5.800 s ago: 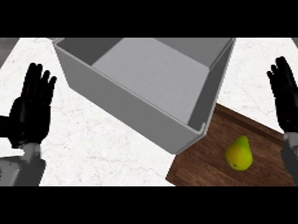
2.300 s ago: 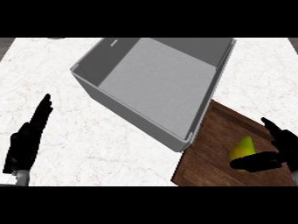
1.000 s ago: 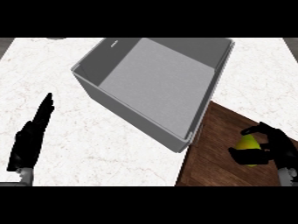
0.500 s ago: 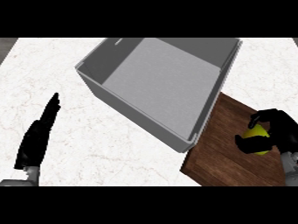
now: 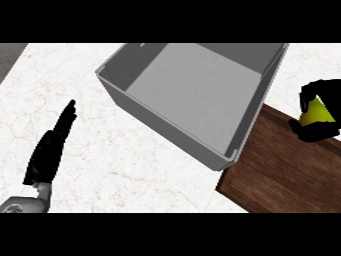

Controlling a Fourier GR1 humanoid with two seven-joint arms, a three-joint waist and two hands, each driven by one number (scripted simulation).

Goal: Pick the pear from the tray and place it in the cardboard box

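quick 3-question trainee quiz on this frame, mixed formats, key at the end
1. True or false: the pear lies inside the grey box.
2. Which robot hand is curled round the pear: A) left, B) right, C) neither?
3. Fill in: the wooden tray sits to the box's ____ in the head view.

Key:
1. False; the box shows nothing in it.
2. B; the right robot hand wraps the pear above the tray, and the left robot hand is straight over the counter.
3. right.
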